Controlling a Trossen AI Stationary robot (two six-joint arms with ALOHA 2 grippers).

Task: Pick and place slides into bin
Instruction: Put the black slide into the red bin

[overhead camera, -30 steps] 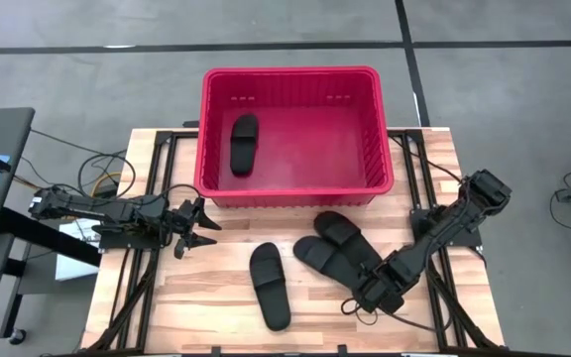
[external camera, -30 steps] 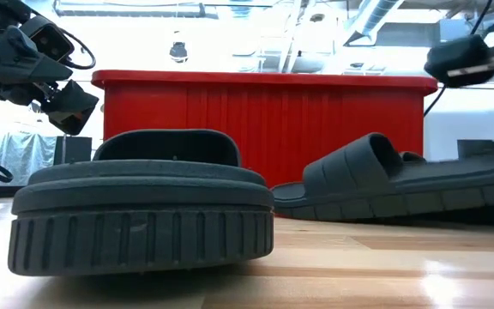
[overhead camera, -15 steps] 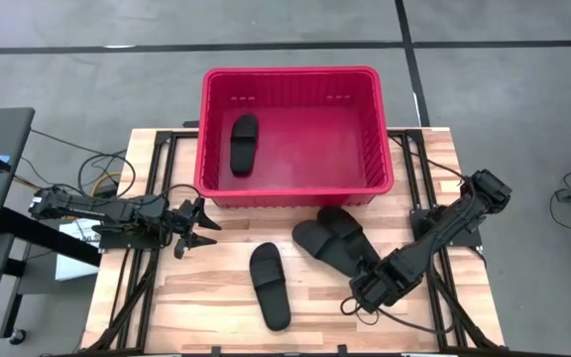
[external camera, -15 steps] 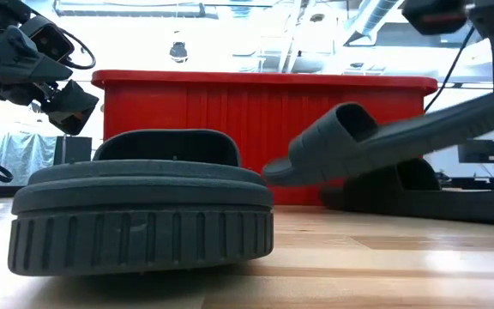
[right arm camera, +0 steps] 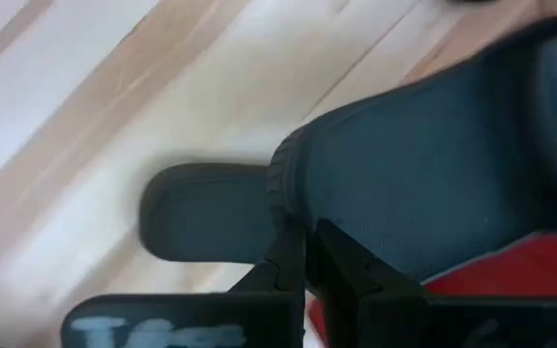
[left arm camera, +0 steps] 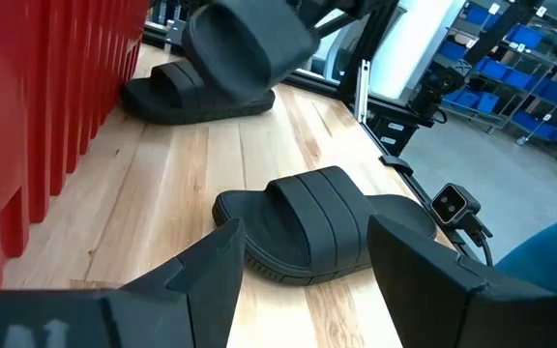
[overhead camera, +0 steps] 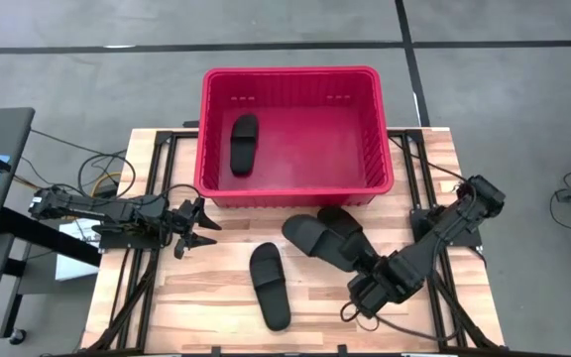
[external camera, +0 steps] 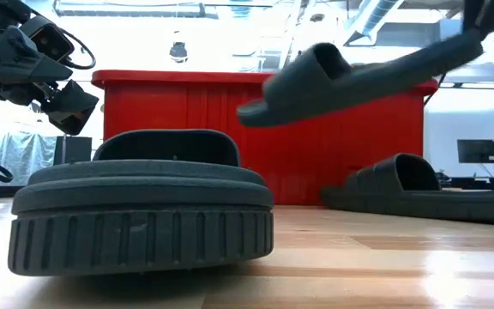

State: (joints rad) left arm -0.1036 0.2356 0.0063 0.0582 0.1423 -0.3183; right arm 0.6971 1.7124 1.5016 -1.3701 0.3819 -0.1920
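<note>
Red plastic, slotted and ribbed, makes up the bin (overhead camera: 295, 134), which stands at the far middle of the pale wooden tabletop (overhead camera: 216, 297); one black slide (overhead camera: 244, 144) already lies inside it, near its left wall, lengthwise.

The right end effector (overhead camera: 367, 276) is clamped on the heel of a second slide (overhead camera: 317, 241), its fingers together on the sole's edge; in the low view this slide (external camera: 341, 79) hangs clear of the wood, tilted, toe lower than heel, in front of the bin's red wall (external camera: 187, 107); in the right wrist view its footbed shows above and to the right of the pinching fingers (right arm camera: 288, 266).

A third slide (overhead camera: 343, 226) lies flat on the tabletop just in front of the bin, partly under the lifted one in the high view; the low view shows it resting at the right (external camera: 427, 184).

A fourth slide (overhead camera: 270, 285) lies apart near the front middle, strap up; it looms closest in the low view (external camera: 140, 202) and sits between the left wrist camera's fingers (left arm camera: 303, 227).

The left end effector (overhead camera: 198, 226) hovers at the table's left side, fingers apart, holding nothing.
</note>
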